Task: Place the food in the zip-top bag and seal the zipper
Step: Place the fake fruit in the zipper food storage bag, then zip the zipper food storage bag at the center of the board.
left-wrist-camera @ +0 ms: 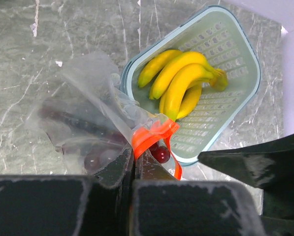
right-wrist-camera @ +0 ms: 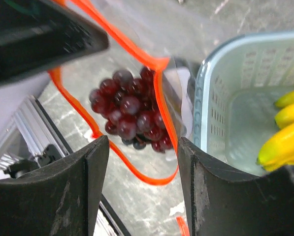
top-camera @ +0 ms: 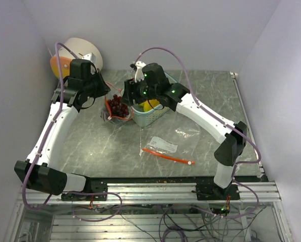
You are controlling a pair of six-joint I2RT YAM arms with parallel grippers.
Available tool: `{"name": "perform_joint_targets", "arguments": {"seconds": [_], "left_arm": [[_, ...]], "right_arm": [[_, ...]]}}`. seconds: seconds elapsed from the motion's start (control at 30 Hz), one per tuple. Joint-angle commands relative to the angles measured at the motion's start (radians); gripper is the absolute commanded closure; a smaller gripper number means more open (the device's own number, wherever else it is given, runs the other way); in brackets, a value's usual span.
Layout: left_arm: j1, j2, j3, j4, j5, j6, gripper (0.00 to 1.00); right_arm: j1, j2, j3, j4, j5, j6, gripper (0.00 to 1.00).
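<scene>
Two foods lie apart: dark red grapes (right-wrist-camera: pixel 129 115) inside the zip-top bag (left-wrist-camera: pixel 87 93), whose orange zipper rim (left-wrist-camera: pixel 154 133) the left fingers (left-wrist-camera: pixel 118 169) pinch tight, and bananas (left-wrist-camera: pixel 181 83) in the teal mesh basket (left-wrist-camera: pixel 238 54) just beside it on the bench (left-wrist-camera: pixel 33 64), right fingers (right-wrist-camera: pixel 78 187) spread wide above.

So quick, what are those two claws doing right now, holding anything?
Left gripper: closed on the zip-top bag rim.
Right gripper: open, holding nothing.

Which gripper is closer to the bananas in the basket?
Right. The right gripper hovers open above the bag, at the edge of the basket holding the bananas; the left gripper is farther, shut on the bag.
</scene>
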Motion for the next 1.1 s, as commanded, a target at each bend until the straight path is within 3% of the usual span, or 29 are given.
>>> {"name": "perform_joint_targets", "arguments": {"seconds": [0.0, 0.47, 0.57, 0.63, 0.7, 0.87, 0.93, 1.07], "left_arm": [[0.005, -0.023, 0.056, 0.042, -0.008, -0.026, 0.93], [0.009, -0.028, 0.101, 0.031, -0.011, -0.018, 0.93], [0.008, -0.029, 0.103, 0.036, -0.005, -0.018, 0.93], [0.008, -0.034, 0.089, 0.043, -0.007, -0.012, 0.93], [0.008, -0.041, 0.046, 0.067, -0.009, 0.011, 0.93], [0.019, -0.045, -0.102, 0.103, -0.01, 0.072, 0.92], [0.024, -0.054, -0.131, 0.103, 0.012, 0.1, 0.74], [0.032, -0.12, -0.163, 0.138, 0.053, 0.154, 0.12]], "right_arm": [[-0.002, 0.024, -0.03, -0.079, -0.007, -0.022, 0.44], [-0.003, 0.082, -0.029, -0.13, -0.007, -0.05, 0.52], [-0.003, 0.095, -0.009, -0.138, -0.009, -0.056, 0.64], [-0.005, 0.103, 0.023, -0.149, -0.012, -0.056, 0.86], [-0.013, 0.114, 0.077, -0.16, -0.031, -0.041, 0.99], [-0.108, 0.177, 0.181, -0.108, -0.31, 0.14, 1.0], [-0.158, 0.179, 0.133, 0.023, -0.446, 0.289, 1.0], [-0.191, 0.222, 0.078, 0.23, -0.534, 0.459, 1.0]]}}
